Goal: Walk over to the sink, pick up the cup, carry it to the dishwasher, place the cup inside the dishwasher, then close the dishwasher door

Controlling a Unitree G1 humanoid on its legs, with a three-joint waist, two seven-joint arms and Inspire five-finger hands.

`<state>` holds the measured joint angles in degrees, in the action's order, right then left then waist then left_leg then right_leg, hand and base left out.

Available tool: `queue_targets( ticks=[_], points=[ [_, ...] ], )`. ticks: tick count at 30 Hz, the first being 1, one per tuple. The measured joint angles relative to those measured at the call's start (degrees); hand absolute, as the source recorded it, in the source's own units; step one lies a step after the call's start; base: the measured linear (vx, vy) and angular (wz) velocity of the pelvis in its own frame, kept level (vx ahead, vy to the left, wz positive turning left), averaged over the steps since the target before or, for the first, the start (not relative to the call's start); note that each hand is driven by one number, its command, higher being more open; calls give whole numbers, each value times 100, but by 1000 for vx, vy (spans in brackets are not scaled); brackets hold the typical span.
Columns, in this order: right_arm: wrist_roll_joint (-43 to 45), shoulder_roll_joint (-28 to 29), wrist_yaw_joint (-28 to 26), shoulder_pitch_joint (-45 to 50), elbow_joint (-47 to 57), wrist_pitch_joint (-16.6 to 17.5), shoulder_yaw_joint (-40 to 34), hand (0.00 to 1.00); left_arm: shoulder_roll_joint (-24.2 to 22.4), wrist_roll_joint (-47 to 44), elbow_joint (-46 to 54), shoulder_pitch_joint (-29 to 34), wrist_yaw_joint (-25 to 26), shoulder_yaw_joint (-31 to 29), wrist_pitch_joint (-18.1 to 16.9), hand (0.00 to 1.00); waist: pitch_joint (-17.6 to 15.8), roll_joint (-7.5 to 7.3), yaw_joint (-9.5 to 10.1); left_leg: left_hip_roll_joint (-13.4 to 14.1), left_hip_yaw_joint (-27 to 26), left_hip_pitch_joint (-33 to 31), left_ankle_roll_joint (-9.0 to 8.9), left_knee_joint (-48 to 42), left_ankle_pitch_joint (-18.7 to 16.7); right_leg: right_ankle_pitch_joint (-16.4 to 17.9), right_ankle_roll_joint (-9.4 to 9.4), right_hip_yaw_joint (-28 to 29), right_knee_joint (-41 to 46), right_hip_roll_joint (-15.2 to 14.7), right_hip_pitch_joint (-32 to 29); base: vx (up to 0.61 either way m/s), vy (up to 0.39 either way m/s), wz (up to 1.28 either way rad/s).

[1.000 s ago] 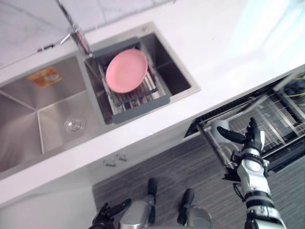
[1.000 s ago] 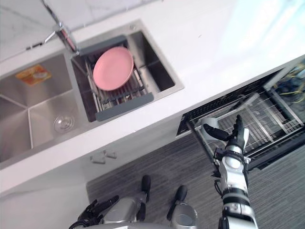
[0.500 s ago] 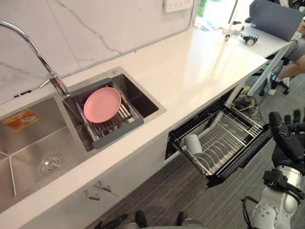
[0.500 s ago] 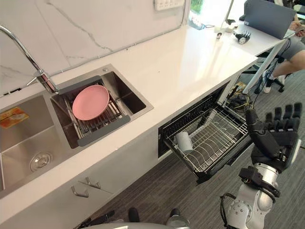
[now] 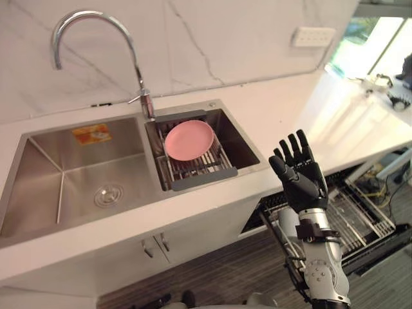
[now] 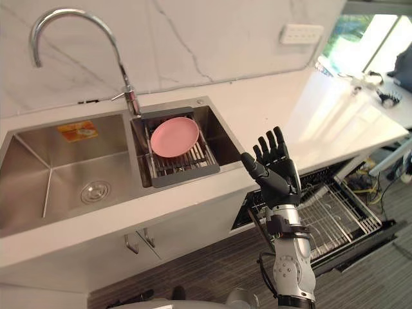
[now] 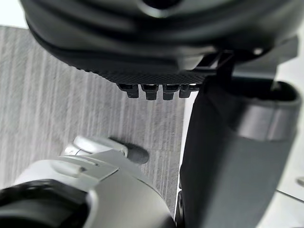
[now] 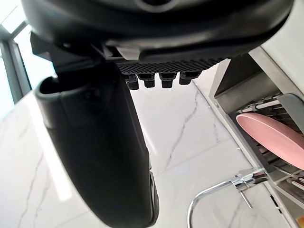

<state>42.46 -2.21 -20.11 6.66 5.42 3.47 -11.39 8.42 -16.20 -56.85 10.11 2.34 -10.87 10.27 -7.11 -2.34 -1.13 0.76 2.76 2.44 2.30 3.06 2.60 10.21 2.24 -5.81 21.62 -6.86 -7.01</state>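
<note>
**A:** Entry one, right hand?

**B:** Right hand (image 5: pixel 301 179): raised in front of the countertop (image 5: pixel 347 122) edge, fingers straight and spread, holding nothing.

**A:** Entry two, cup?

**B:** Cup (image 5: pixel 287 224): pale, in the dishwasher rack (image 5: pixel 364 212) at the end nearest the sink, partly hidden behind the right wrist. The rack stands drawn out of the open dishwasher (image 6: pixel 257 215) under the countertop.

**A:** Sink?

**B:** Sink (image 5: pixel 38 193): two steel basins with an arched faucet (image 5: pixel 96 16) between them. The right basin holds a drain rack (image 5: pixel 203 179) with a pink plate (image 5: pixel 188 140) lying on it.

**A:** Left hand?

**B:** Left hand (image 7: pixel 156 42): low, above grey striped floor (image 7: pixel 57 95). It is open.
</note>
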Motion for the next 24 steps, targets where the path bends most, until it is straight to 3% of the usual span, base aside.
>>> queue_targets(
  ticks=[2,3,4,5,6,9,10,17,20,24],
  points=[
    [16,-1,-30,61,88,-10,59,100,38,49,22,1,-33,-50,-6,100,6,-125,26,-24,159,-7,-128,-168,-86,-277,100,156,-533,61,56,78,-139,59],
    [18,-2,-95,58,137,-10,141,100,108,59,40,8,-51,-63,0,100,21,-337,37,-180,222,15,-196,-258,-142,-787,161,151,-807,-82,112,101,-193,54],
    [20,-10,-127,59,158,-9,192,100,168,84,44,18,-72,-106,5,100,54,-461,38,-281,248,10,-246,-296,-200,-901,320,127,-914,-192,147,135,-255,41],
    [20,-88,-153,37,156,-4,227,100,140,195,31,-14,-39,-115,6,100,84,-456,54,-232,294,-3,-274,-364,-321,-759,342,44,-1039,-174,276,125,-229,29],
    [18,-215,-156,4,166,31,282,100,50,235,45,-8,-32,-141,-16,100,80,-338,87,-106,273,-39,-338,-396,-361,-762,302,-53,-1274,-57,357,120,-206,19],
    [12,-356,-81,-21,146,40,300,100,-71,308,49,0,-20,-348,-16,100,74,-156,137,158,253,-18,-482,-249,-302,-932,150,-185,-1696,196,562,132,-152,10],
    [13,-430,8,-26,-30,2,622,100,-212,502,28,11,-17,-387,75,100,109,126,13,140,-317,326,-493,190,-196,-1021,248,-205,-2092,140,935,76,-79,4],
    [13,-421,135,-44,-53,4,647,100,-222,433,27,34,-110,-383,75,100,113,119,52,123,-211,289,-469,184,-181,-1021,253,-440,-2087,89,979,0,0,11],
    [13,-343,377,-96,-69,7,686,100,-240,141,52,91,-307,-383,73,100,119,108,186,136,-534,302,-470,180,-182,-1013,272,-476,-2076,53,991,-2,2,5],
    [-171,-257,1038,-290,-102,9,612,100,-243,-337,134,225,-614,-378,76,100,123,110,209,163,-1152,319,-481,167,-165,-1019,380,-658,-2071,-75,1020,-27,28,7]
  ],
)
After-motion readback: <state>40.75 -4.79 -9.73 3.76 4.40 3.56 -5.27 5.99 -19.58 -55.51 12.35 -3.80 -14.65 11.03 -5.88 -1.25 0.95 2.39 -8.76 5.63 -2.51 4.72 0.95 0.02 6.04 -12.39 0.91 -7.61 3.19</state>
